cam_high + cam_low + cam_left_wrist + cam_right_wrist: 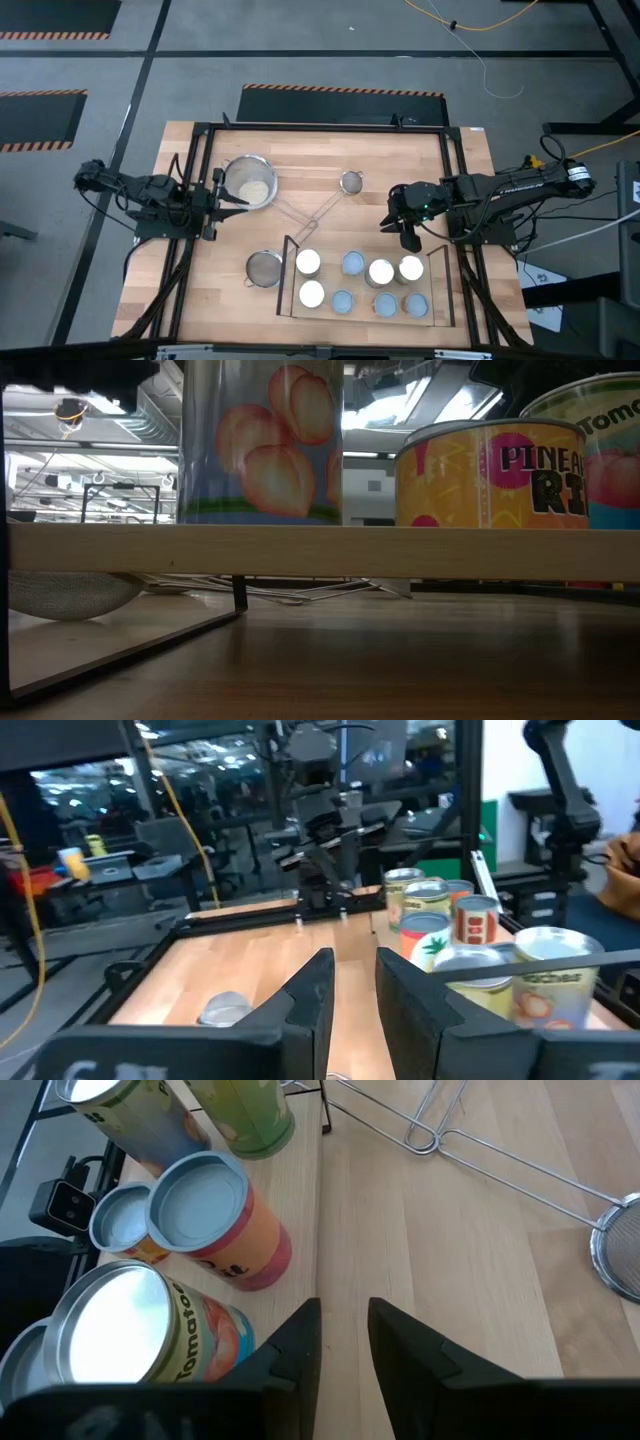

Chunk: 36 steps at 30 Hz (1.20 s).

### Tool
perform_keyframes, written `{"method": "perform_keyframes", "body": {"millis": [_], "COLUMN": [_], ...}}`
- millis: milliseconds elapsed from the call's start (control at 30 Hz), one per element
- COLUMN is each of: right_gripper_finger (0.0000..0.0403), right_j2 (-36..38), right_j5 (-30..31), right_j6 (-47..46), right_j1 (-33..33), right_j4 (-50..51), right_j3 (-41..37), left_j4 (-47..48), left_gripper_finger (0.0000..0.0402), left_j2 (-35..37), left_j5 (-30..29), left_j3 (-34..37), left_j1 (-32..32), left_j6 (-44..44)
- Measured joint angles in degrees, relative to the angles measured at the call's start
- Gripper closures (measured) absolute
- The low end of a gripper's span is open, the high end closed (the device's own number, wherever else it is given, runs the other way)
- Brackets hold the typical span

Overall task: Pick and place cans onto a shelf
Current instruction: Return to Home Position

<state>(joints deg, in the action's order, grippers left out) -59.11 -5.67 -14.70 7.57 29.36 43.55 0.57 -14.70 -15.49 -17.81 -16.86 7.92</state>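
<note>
Several cans (381, 271) stand upright on their bases on the shelf (360, 284), a light-wood board with black rails at the table's near right. In the low view, a peach-labelled can (265, 440) and a pineapple can (490, 470) stand on the board (320, 550). My right gripper (398, 230) hangs open over the shelf's far right corner, slanting down, with nothing between its fingers (345, 1340); cans (210, 1220) stand beside it. My left gripper (235, 195) is mostly shut and empty at the table's left, pointing level toward the right (355, 1010).
A steel strainer (250, 180) with a long handle sits just ahead of my left gripper. A mesh strainer (264, 268) lies by the shelf's left end, and a small one (351, 181) lies farther back. Their wire handles (480, 1150) cross mid-table. Bare wood lies at the far right.
</note>
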Motion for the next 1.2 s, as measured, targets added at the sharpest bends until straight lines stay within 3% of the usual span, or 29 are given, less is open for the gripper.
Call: {"method": "perform_keyframes", "body": {"millis": [433,633,733,900,1200], "right_gripper_finger": [0.0312,0.0312,0.0312,0.0312,0.0312], "right_j2": [0.0,0.2,1.9,8.0,26.7], "right_j5": [0.0,-0.4,-4.7,-10.6,-10.7], "right_j6": [0.1,0.3,0.3,2.3,11.1], "right_j1": [0.0,0.0,0.0,0.0,0.0], "right_j4": [0.0,-0.6,-2.3,-3.1,-3.2], "right_j3": [0.0,0.0,0.4,2.9,1.9], "left_j4": [-5.8,-7.1,-6.7,-6.6,-6.2], "left_gripper_finger": [0.0332,0.0332,0.0332,0.0332,0.0332], "left_j2": [11.6,14.4,14.4,14.5,14.4], "left_j5": [0.2,5.6,6.9,7.7,7.7], "left_j3": [14.1,17.3,17.4,17.4,17.4], "left_j1": [6.0,9.0,10.4,12.3,13.0], "left_j6": [-0.3,-0.7,-1.4,-1.7,-3.0]}}
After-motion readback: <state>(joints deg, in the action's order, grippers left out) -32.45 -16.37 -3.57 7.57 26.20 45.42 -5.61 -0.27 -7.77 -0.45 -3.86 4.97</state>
